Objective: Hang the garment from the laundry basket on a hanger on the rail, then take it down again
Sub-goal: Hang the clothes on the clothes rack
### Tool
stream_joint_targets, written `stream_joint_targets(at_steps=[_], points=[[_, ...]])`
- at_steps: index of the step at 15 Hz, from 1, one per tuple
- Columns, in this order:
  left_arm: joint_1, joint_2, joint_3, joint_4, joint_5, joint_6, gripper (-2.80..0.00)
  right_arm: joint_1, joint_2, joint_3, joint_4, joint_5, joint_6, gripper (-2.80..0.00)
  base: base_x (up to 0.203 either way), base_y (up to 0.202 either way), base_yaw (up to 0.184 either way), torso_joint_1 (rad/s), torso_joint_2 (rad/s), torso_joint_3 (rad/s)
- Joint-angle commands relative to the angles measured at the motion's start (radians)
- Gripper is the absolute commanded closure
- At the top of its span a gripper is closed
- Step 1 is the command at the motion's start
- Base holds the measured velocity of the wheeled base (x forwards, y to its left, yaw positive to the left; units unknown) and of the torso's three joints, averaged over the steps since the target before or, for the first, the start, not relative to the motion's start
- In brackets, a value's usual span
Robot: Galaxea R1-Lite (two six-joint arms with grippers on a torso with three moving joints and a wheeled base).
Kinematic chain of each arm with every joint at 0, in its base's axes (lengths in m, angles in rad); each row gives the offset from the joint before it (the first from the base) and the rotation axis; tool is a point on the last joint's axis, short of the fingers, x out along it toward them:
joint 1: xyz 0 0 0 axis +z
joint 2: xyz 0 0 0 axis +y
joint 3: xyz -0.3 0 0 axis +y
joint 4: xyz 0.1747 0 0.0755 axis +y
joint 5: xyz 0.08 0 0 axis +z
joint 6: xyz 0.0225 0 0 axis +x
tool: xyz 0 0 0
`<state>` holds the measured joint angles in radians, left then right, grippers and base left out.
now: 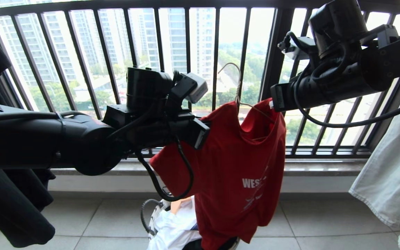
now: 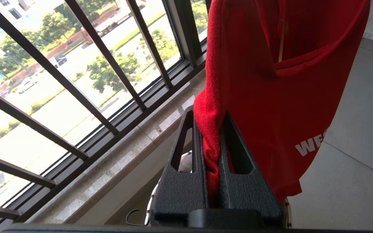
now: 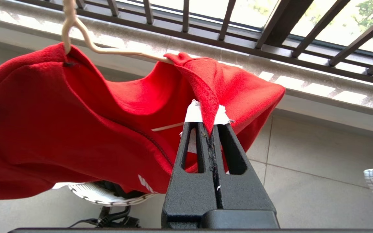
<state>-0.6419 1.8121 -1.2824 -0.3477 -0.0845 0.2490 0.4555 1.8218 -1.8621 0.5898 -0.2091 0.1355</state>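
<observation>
The garment (image 1: pixel 241 173), a red T-shirt with white lettering, hangs in mid-air on the thin white wire hanger (image 1: pixel 238 91), stretched between both grippers. My left gripper (image 1: pixel 205 132) is shut on a bunched fold at one shoulder of the garment (image 2: pixel 287 97), the cloth filling the gap between its fingers (image 2: pixel 209 113). My right gripper (image 1: pixel 273 100) is shut on the other shoulder's edge (image 3: pixel 208 121), close to the end of the hanger (image 3: pixel 121 51). The hanger's hook stands free in front of the window bars. Below the shirt sits the laundry basket (image 1: pixel 155 215). The rail is out of view.
A black barred window railing (image 1: pixel 186 52) and a stone ledge (image 1: pixel 325 166) run behind the shirt. A black garment (image 1: pixel 9 201) hangs at the left, a pale one (image 1: pixel 391 166) at the right. White clothes (image 1: pixel 175 225) lie in the basket on the tiled floor.
</observation>
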Motion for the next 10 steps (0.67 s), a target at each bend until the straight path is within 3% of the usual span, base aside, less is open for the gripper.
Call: stream_joint_targets(at_steps=[1,7,10], points=[[-0.005,-0.052,0.023,-0.001,-0.001,0.001,0.0,-0.047,0.011,0.0,-0.001,-0.003,0.0,0.0,0.0,0.0,0.0,0.0,0.0,0.0],[-0.007,-0.119,0.054,0.003,0.0,0.004,0.0,-0.109,0.053,0.006,-0.028,-0.004,-0.01,0.0,0.0,0.0,0.0,0.0,0.0,0.0],[-0.005,-0.144,0.07,0.001,0.007,0.034,0.0,-0.127,0.069,0.006,-0.046,-0.013,-0.026,0.0,0.0,0.0,0.0,0.0,0.0,0.0]])
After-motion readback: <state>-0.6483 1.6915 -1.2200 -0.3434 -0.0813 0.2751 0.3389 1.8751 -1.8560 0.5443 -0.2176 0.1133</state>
